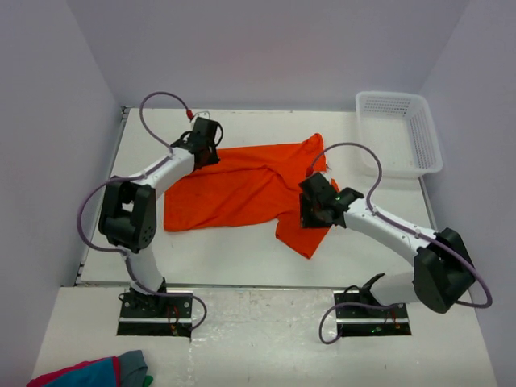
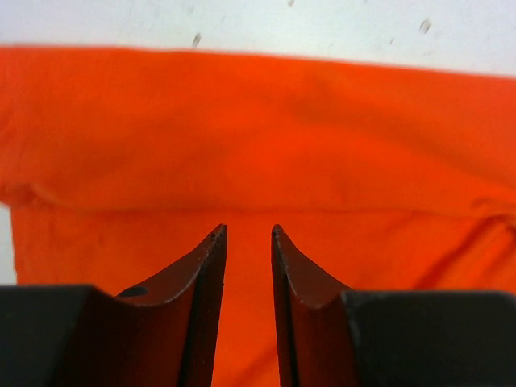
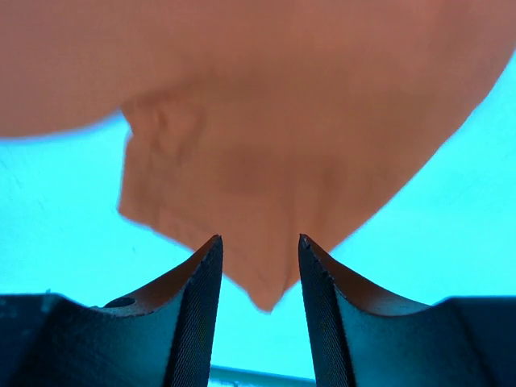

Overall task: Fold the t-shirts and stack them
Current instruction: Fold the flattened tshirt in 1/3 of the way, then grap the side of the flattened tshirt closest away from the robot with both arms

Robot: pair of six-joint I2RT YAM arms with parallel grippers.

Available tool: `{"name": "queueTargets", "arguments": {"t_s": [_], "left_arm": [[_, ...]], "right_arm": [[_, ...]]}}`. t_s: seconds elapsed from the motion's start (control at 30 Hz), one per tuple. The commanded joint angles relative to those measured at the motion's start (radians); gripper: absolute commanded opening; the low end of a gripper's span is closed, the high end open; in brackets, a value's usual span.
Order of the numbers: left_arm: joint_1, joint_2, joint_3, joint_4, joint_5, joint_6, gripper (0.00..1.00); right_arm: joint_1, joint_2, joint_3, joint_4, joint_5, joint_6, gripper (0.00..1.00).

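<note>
Top view: I see the orange t-shirt (image 1: 234, 189) lying mid-table (image 1: 242, 258), crumpled, long axis running left-right, right end rising toward the white basket (image 1: 399, 133). A flap trails toward the near edge at its right. The left gripper (image 1: 205, 141) sits at the shirt's far-left edge, the right gripper (image 1: 314, 211) over that flap.

Left wrist: jaws slightly apart, nothing clamped. The t-shirt (image 2: 258, 137) lies flat below and its far edge runs left-right.

Right wrist: jaws apart. A blurred corner of the t-shirt (image 3: 282, 121) points down into the gap, apparently unpinched.
</note>
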Motion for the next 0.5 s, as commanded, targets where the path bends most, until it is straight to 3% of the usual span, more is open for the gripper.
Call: {"name": "queueTargets", "arguments": {"t_s": [0.0,0.17,0.47], "left_arm": [[0.011,-0.144,-0.138,0.022,0.047,-0.062,0.30],[0.005,-0.261,-0.262,0.049,0.118,-0.067,0.30],[-0.021,-0.347,-0.337,0.063,0.176,-0.081,0.30]], "right_arm": [[0.097,-0.086,-0.136,-0.006,0.054,0.175,0.44],[0.170,-0.192,-0.239,-0.027,0.110,0.295,0.43],[0.240,-0.187,-0.298,-0.033,0.104,0.392,0.43]]}}
